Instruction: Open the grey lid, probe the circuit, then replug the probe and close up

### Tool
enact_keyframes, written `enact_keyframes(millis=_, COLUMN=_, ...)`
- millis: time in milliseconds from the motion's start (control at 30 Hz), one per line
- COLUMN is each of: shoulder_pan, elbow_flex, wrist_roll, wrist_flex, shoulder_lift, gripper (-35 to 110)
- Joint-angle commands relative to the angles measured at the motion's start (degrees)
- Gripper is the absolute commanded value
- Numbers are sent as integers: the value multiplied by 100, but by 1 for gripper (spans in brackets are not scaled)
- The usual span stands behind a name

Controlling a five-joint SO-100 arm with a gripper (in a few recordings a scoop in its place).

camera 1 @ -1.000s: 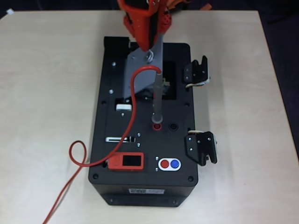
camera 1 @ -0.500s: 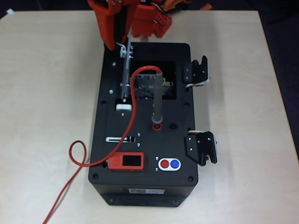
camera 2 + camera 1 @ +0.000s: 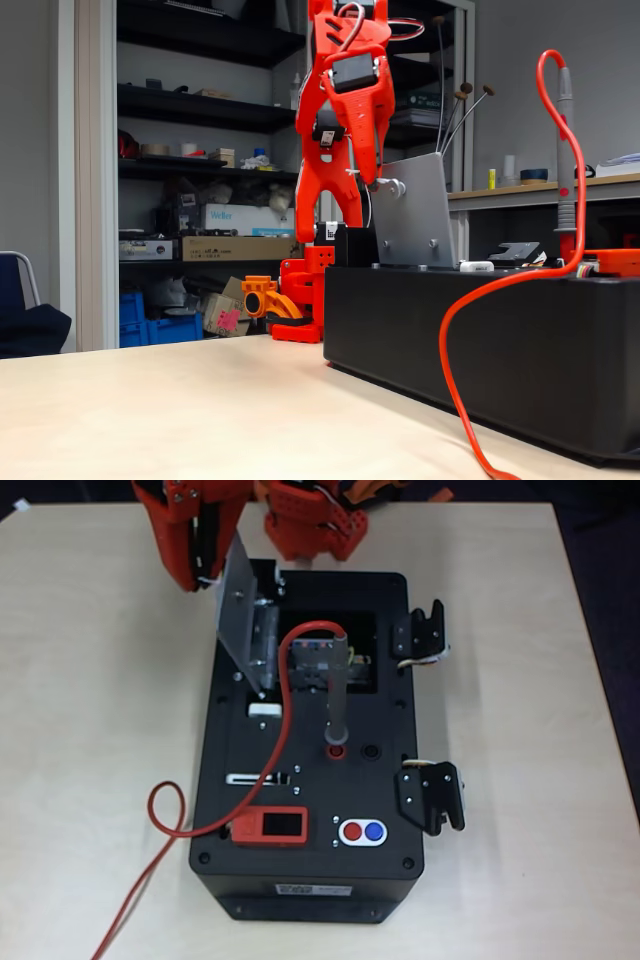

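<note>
The grey lid (image 3: 240,610) stands swung up from the black box (image 3: 310,880), leaning left past upright over its hinge edge. In the fixed view the grey lid (image 3: 412,225) rises above the box top. My orange gripper (image 3: 210,578) sits at the lid's upper left, and in the fixed view the gripper (image 3: 366,178) is shut on the lid's small knob (image 3: 392,186). The probe (image 3: 337,695) stands upright in the red socket (image 3: 336,751), its red cable (image 3: 285,695) arching over the open compartment. In the fixed view the probe (image 3: 566,150) is at the right.
A red unit with a dark screen (image 3: 272,827) and red and blue buttons (image 3: 362,831) sit on the box's near end. Two black latches (image 3: 420,635) (image 3: 432,795) stick out on its right side. The cable loops onto the table (image 3: 165,810) at the left.
The gripper has moved left with the lid, swinging it from half closed, through edge-on upright, to leaning left. The compartment now lies uncovered. The probe has not moved.
</note>
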Motion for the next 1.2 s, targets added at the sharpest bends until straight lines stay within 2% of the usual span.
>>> enact_keyframes(millis=0, shoulder_pan=404, elbow_flex=-53, wrist_roll=53, wrist_flex=-378, shoulder_lift=-185, gripper=1)
enact_keyframes(millis=100, shoulder_pan=624, elbow_flex=-26, wrist_roll=88, wrist_flex=-694, shoulder_lift=-299, gripper=2)
enact_keyframes(millis=233, shoulder_pan=712, elbow_flex=0, wrist_roll=-378, wrist_flex=-1143, shoulder_lift=-352, gripper=19)
enact_keyframes(millis=333, shoulder_pan=782, elbow_flex=-53, wrist_roll=-633, wrist_flex=-1257, shoulder_lift=-352, gripper=25)
enact_keyframes(millis=667, shoulder_pan=800, elbow_flex=-545, wrist_roll=-844, wrist_flex=-1564, shoulder_lift=-536, gripper=22)
enact_keyframes(millis=867, shoulder_pan=255, elbow_flex=-2092, wrist_roll=-853, wrist_flex=-923, shoulder_lift=-1002, gripper=20)
enact_keyframes(millis=1167, shoulder_pan=-844, elbow_flex=-2610, wrist_roll=158, wrist_flex=-255, shoulder_lift=-1072, gripper=17)
